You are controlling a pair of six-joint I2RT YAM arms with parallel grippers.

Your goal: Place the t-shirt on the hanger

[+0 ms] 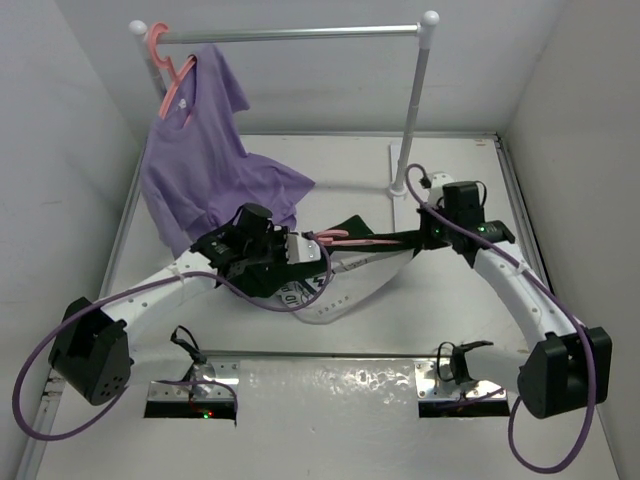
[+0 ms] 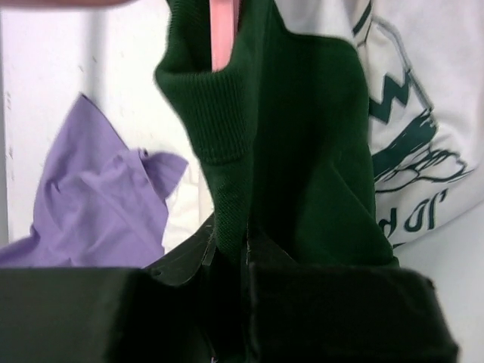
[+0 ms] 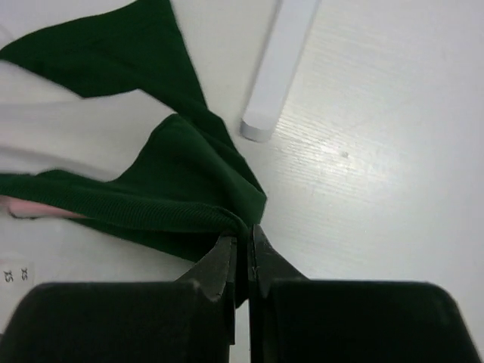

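The t-shirt [image 1: 360, 282] lies about the middle of the table [image 1: 450, 310], a little toward the far edge. Its white body sags toward the near edge, and its dark green collar [image 2: 227, 113] is raised and drawn out between the two arms. The line of that stretched collar runs roughly left to right, parallel to the near edge.

The pink hanger [image 1: 345, 238] lies along the same line, one end reaching into the neck opening between the arms. How much of it is inside the shirt cannot be told.

The left gripper [image 2: 243, 253] is clenched on green ribbed fabric at the left end of the collar. The right gripper [image 3: 243, 246] is pinched tight on a fold of the same green rib at the right end. Both sit at about the same reach from the hanger, the left perhaps nearer its exposed end.

The shirt is a raglan, with a dark green cartoon graphic [image 2: 408, 144] and lettering on the white front.

Toward the far-left corner, a purple t-shirt [image 1: 200, 150] hangs from the rack rail [image 1: 290, 35]. The rack's white foot [image 3: 276, 68] lies just beyond the right gripper.
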